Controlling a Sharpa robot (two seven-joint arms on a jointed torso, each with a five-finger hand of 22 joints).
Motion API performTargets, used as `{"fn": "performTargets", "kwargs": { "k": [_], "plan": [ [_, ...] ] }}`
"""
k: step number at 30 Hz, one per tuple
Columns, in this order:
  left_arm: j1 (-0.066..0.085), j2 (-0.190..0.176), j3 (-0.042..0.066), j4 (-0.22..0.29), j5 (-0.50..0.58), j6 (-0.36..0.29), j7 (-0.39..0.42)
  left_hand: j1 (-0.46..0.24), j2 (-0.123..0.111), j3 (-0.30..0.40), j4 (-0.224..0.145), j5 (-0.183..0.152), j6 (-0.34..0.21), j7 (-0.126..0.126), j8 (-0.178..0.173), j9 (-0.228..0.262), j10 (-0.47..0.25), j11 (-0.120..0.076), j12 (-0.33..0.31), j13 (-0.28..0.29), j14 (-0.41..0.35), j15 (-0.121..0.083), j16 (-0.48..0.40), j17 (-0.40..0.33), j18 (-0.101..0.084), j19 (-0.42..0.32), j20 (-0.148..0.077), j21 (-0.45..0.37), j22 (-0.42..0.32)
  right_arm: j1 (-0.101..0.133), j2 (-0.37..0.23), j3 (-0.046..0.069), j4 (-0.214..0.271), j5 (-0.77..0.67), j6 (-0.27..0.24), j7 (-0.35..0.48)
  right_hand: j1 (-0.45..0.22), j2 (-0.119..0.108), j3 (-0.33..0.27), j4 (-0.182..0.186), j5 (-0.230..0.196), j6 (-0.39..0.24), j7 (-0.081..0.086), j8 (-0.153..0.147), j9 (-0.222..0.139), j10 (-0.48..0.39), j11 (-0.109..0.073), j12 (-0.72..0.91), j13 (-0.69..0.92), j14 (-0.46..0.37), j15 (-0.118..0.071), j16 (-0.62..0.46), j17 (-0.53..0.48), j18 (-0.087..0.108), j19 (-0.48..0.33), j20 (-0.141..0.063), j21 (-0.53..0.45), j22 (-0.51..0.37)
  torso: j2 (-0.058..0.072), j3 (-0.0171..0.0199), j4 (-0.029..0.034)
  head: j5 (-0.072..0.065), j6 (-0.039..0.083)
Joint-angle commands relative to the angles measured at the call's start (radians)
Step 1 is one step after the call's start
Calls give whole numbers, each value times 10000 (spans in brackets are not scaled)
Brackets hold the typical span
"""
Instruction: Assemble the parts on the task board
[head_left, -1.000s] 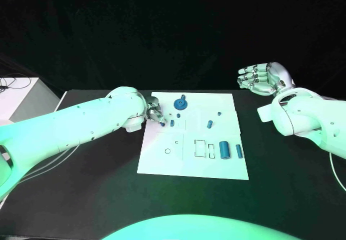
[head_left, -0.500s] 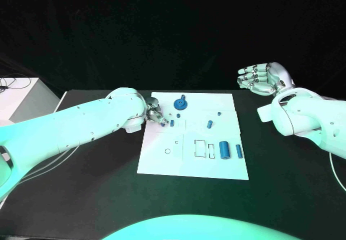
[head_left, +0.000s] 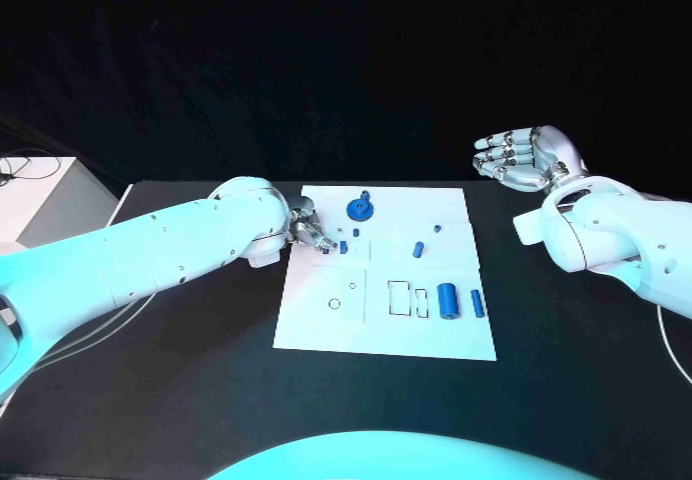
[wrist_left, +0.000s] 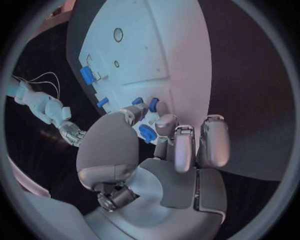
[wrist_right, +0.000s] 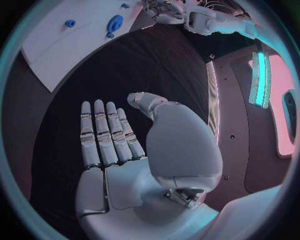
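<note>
The white task board (head_left: 387, 325) lies mid-table. My left hand (head_left: 307, 232) hovers at its far left edge, fingers curled in. In the left wrist view its thumb and fingers (wrist_left: 177, 145) are near a small blue part (wrist_left: 147, 133) on the board (wrist_left: 144, 50). Two short blue pegs (head_left: 343, 246) stand just beside it. A blue wheel-shaped part (head_left: 361, 208) sits at the board's far edge, and blue cylinders (head_left: 449, 298) lie near the right side. My right hand (head_left: 519, 157) is raised off the board at the back right, palm open (wrist_right: 115, 150) and holding nothing.
Black table (head_left: 173, 330) surrounds the board on all sides. A white box (head_left: 36, 195) with a cable stands beyond the table's left edge. More small blue pegs (head_left: 418, 249) stand mid-board, with outlined slots (head_left: 400, 296) nearer me.
</note>
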Motion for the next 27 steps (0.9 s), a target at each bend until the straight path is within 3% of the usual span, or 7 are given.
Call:
{"fn": "performTargets", "kwargs": {
  "k": [1,12,17,22,27],
  "plan": [
    [-47,-57,8,60,4,54,5,-41,-77,-341,211,11,5,90,-64,-22,-107,19,9,-39,926,2,12,2272,-43,-30,-26,-73,-1,-3,-2,5,4,-33,122,68,-98,-10,-61,-19,50,61,390,-73,-26,-14,62,-68,-11,11,94,-72,-45,101,-213,4,-24,-106,-2,-4,-2,-14,15],
    [-117,-225,63,309,44,-196,15,-115,-31,-699,337,26,-10,105,-80,-28,-139,36,-11,-71,921,15,2,2257,-35,-57,-15,-99,-34,-18,-10,5,5,-81,78,92,-101,-14,-77,-44,54,32,409,-112,-47,-59,82,-80,-15,-1,115,-124,-92,101,-359,24,-15,-198,-1,-9,3,-45,32],
    [-181,-330,193,474,112,-436,38,-140,-6,-760,341,30,-10,106,-82,-30,-148,37,-20,-88,917,17,-5,2244,-32,-62,-14,-104,-42,-27,-19,5,18,-121,81,114,-105,-14,-87,-51,53,18,420,-129,-56,-86,92,-84,-17,-12,125,-147,-111,99,-476,32,-18,-241,-14,-3,13,-43,32],
    [-304,-456,474,688,603,-841,117,-161,27,-802,344,36,-10,105,-84,-31,-173,37,-50,-148,907,17,-23,2214,-21,-95,-13,-130,-88,-37,-17,4,23,-139,92,131,-106,-12,-90,-54,53,12,424,-135,-60,-95,96,-85,-17,-16,127,-156,-118,98,-522,34,-19,-257,-7,0,8,-52,71],
    [-405,-624,827,906,1009,-1197,149,-8,215,-1054,325,95,-263,191,-137,-18,-544,115,-354,-660,767,83,-258,1824,82,-429,25,-393,-524,-50,-25,4,35,-180,114,154,-101,-4,-89,-60,54,5,427,-144,-64,-110,101,-86,-17,-24,134,-169,-129,96,-568,38,-20,-277,-10,6,-1,-50,98]
  ]
}}
